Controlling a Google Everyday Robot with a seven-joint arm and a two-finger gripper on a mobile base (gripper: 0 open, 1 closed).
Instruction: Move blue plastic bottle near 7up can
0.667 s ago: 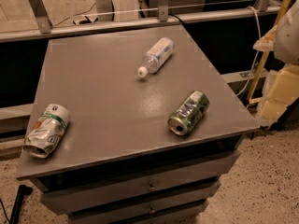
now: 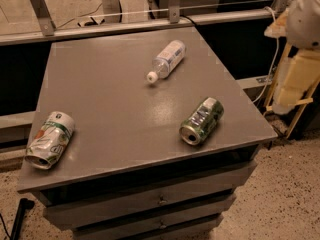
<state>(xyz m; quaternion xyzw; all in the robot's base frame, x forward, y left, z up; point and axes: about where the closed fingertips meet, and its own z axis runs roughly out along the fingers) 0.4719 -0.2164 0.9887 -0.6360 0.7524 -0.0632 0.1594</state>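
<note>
The gripper [image 2: 295, 81] is at the far right edge of the view, beyond the right side of the grey cabinet top [image 2: 105, 89] and well apart from everything lying on it. Only pale white and yellowish parts of it show, but it is fully open, and it touches none of the objects on the top. The blue plastic bottle [image 2: 167, 59] lies on its side in the far middle part of the top, with its white cap pointing to the near left. The 7up can [image 2: 50, 140] lies on its side, crushed, at the near left corner, close to the left edge and well apart from the bottle. A dark green-and-silver dented can [image 2: 201, 121] lies on its side at the near right, with its open end turned toward the near edge. It is to the right of the way from the bottle to the 7up can, not on it. On the top I count one bottle and two cans. Under the top are drawers [image 2: 160, 200], and two small knobs show on them. A metal rail [image 2: 125, 26] runs along the far side of the cabinet
</note>
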